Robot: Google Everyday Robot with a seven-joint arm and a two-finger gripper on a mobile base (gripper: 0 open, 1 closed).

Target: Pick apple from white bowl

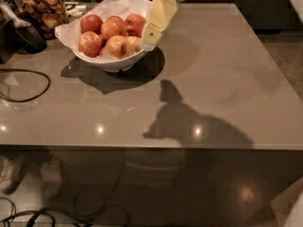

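The white bowl (122,63), lined with crumpled white paper, stands at the back left of the grey table. It holds several apples. The yellow-orange apple with a red blush and a brown stem dimple (118,46) lies at the front of the pile. Deeper red apples lie behind it and to its left, and a paler yellow one lies to its right. My gripper (150,36), cream-coloured, hangs down from the top of the camera view. Its tip is over the bowl's right rim, just right of that apple, partly covering the paler apple. It holds nothing that I can see.
A glass jar of brown snacks (41,9) stands behind the bowl to the left. A dark device (26,36) and a black cable loop (28,86) lie at the left. The table's front edge (151,148) runs across, with the floor below.
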